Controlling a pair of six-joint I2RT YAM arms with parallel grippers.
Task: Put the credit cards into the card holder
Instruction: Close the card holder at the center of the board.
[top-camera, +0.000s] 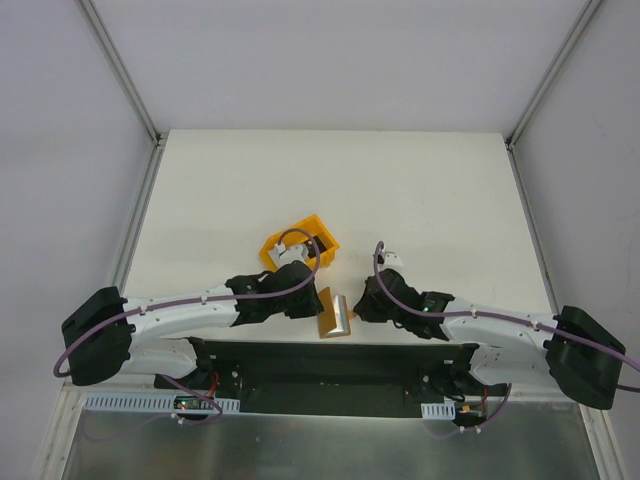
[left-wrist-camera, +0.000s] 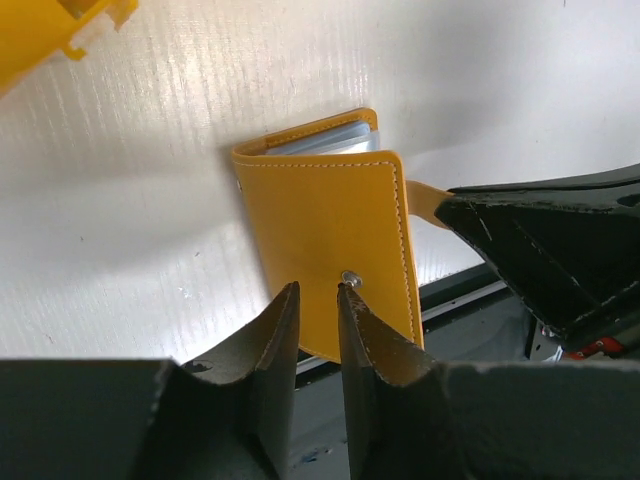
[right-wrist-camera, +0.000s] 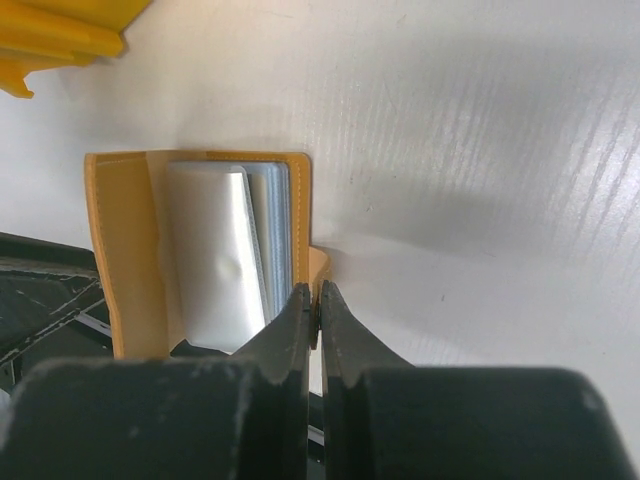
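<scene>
Orange-tan leather-like folding card holder (top-camera: 335, 315) sits at the near edge of the white table (top-camera: 400, 180), between the two grippers and just in front of the yellow plastic bin (top-camera: 318, 225). It is part-folded, not flat.

Right gripper (right-wrist-camera: 316, 290): jaws pinched tight on the holder's little snap tab (right-wrist-camera: 320, 264). That is the only grip visible on it.

Left gripper (left-wrist-camera: 318, 290): narrow gap, tips right at the outer cover beside the metal snap stud (left-wrist-camera: 350, 278). Nothing visibly clamped between the fingers; can't tell if the tips touch the cover.

Inside, seen from the right wrist: orange-tan lining with a silvery-grey flap and a stack of thin grey edges (right-wrist-camera: 276, 235). Can't tell credit cards from pockets there. No loose cards in any view.
</scene>
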